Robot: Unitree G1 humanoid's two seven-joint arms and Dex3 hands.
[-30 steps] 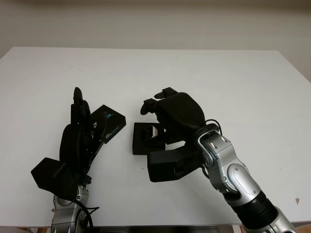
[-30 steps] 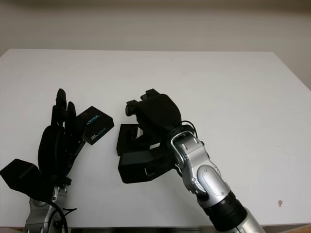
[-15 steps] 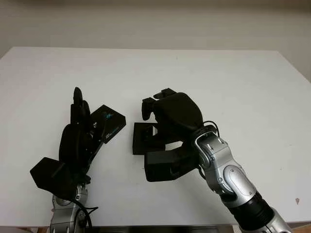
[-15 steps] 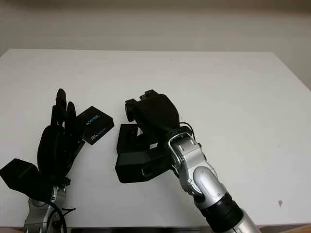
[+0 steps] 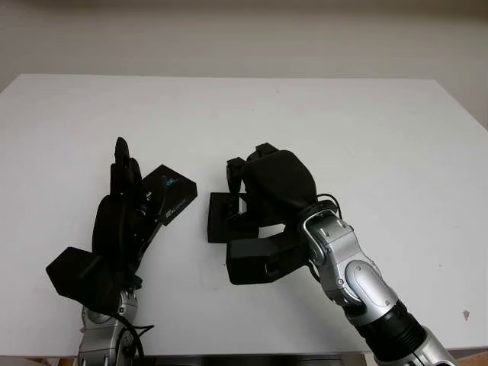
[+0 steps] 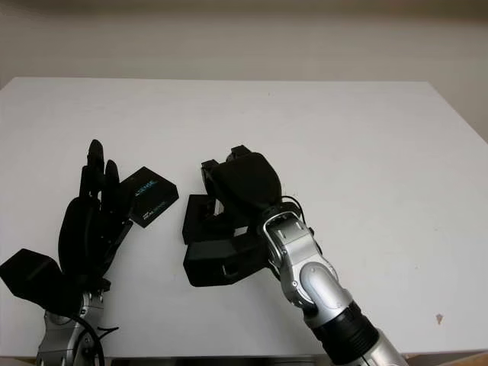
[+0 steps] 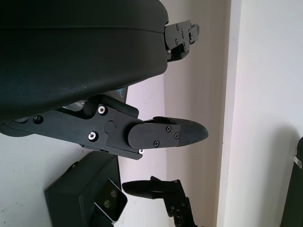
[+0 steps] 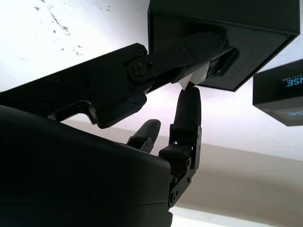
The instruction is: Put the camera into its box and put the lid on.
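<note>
Two fingertips [image 8: 188,101] of the right hand [image 5: 268,191] are near a pale camera [image 8: 195,78] at the open mouth of the black box [image 5: 226,219], one finger crossing the opening and another standing apart beneath; the hand is still closing on the camera there. From the head views, that hand arches over the far end of the box near the middle of the white table [image 5: 366,145], its silver forearm running back toward the near right corner. The camera sits half hidden under the palm there, while the right wrist view exposes its light face inside the box. The left hand [image 5: 122,221] is open, fingers pointing away from the robot, just beside the black lid [image 5: 169,194] with teal lettering, which lies left of the box. The left wrist view catches the box corner beyond a straight finger.
</note>
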